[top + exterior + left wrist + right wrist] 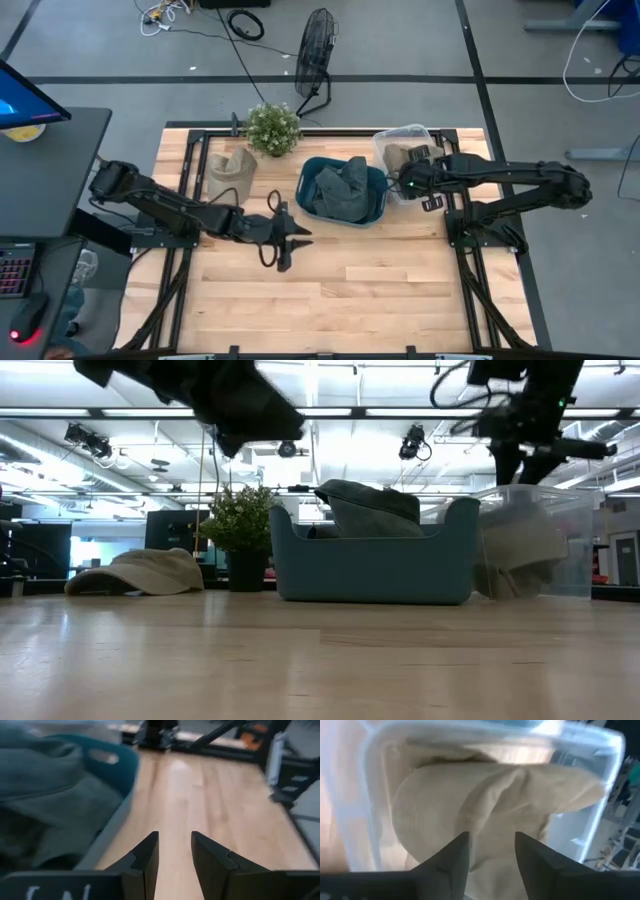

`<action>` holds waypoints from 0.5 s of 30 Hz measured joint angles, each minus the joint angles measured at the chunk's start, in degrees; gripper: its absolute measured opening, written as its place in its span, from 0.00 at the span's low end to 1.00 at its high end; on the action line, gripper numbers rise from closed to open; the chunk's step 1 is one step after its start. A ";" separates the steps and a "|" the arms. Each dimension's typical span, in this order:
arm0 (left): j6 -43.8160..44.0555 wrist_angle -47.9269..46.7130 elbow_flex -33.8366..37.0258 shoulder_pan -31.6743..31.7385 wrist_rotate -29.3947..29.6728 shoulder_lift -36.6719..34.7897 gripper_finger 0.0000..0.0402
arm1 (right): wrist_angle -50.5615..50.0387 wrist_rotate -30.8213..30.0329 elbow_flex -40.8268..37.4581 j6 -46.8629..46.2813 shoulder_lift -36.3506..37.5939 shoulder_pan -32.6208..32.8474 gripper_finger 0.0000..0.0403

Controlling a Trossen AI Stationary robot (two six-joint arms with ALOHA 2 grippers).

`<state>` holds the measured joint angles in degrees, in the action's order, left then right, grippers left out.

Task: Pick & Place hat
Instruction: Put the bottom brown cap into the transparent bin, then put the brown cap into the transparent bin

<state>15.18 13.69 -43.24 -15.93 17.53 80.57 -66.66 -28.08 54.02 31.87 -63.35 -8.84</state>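
**While my right gripper hung over the clear bin, three hats lay in three places**

As I looked down on the table (pixel 330 300), I counted two bins, one potted plant and two arms of mine. Hats came to three that I could make out. One beige hat (pixel 231 167) lay loose on the wood at the far left, just beside the potted plant (pixel 272 128). One grey-green hat (pixel 342 188) sat piled in the blue bin (pixel 306 205) at the middle of the far side, rising above its rim in the low view. One more beige hat (pixel 485 815) lay inside the clear bin (pixel 385 143), which stood just beside the blue bin on its right.

My right gripper (pixel 490 855) was poised directly above that clear bin, its two fingers parted by a modest gap and holding nothing; the beige cloth showed between and beyond them, but I could not tell whether the tips touched it.

My left gripper (pixel 175 852) hovered over bare wood near the table's middle, close to the blue bin's left wall, with its two fingers likewise a little apart and empty.

Beyond the table's far edge stood one fan (pixel 317 45) on the floor
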 joint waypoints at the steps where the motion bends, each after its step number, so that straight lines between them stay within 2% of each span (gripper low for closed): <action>1: 0.01 -2.50 0.06 0.08 0.81 -1.40 0.30 | -0.49 0.00 0.96 -0.04 0.00 0.67 0.41; 4: 0.87 -10.36 0.04 0.71 2.92 -6.25 0.30 | -0.65 0.00 4.63 -1.70 0.04 2.86 0.43; 7: 5.91 -18.63 0.02 1.26 4.58 -11.02 0.30 | 1.68 1.51 7.81 -5.42 0.07 5.03 0.43; 12: 11.51 -35.27 0.02 3.11 6.00 -15.92 0.30 | 13.55 10.68 9.73 -13.68 0.07 7.82 0.43; 15: 13.48 -44.37 0.02 5.15 9.95 -16.22 0.30 | 23.22 16.74 9.77 -18.64 -0.30 8.91 0.43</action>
<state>28.67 -30.68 -43.22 -10.79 27.49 64.36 -43.44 -11.33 63.79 13.23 -63.65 0.07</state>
